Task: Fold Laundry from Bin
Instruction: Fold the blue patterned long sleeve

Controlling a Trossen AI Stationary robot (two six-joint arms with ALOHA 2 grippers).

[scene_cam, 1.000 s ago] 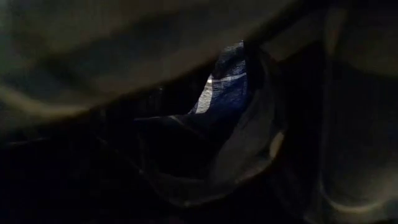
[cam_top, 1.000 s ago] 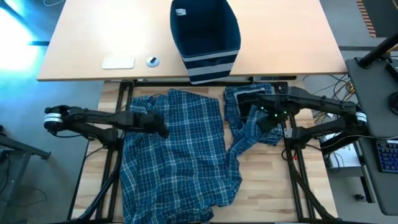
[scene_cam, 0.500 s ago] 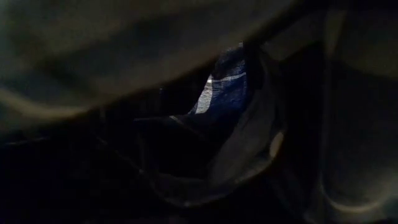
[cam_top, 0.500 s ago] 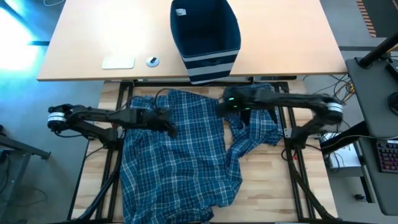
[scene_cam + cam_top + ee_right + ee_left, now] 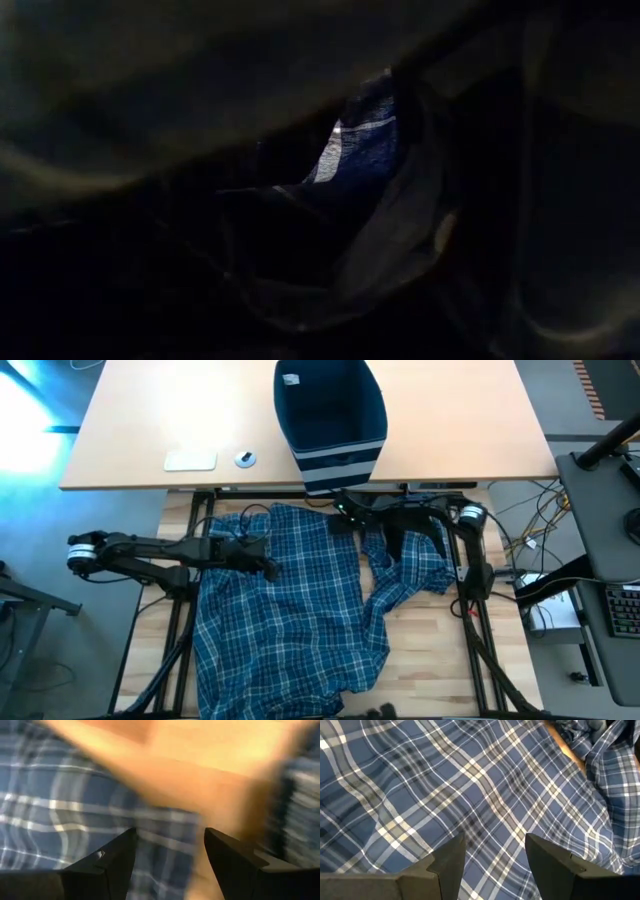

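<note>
A large blue-and-white plaid cloth garment (image 5: 280, 610) lies spread over the slatted wooden work table (image 5: 440, 660), a smaller crumpled plaid piece (image 5: 410, 565) touching its right side. Behind them, on a pale desk (image 5: 140, 420), stands the soft navy fabric bin (image 5: 330, 420) with pale stripes, its inside bare except for a small white tag whose print is too small to read. The left gripper (image 5: 268, 565) sits over the big garment; its wrist view shows its fingers (image 5: 447, 862) apart, holding nothing. The right gripper (image 5: 340, 510) is at the garment's far edge, fingers (image 5: 117, 857) likewise spread and empty. The low view is covered by dark cloth.
</note>
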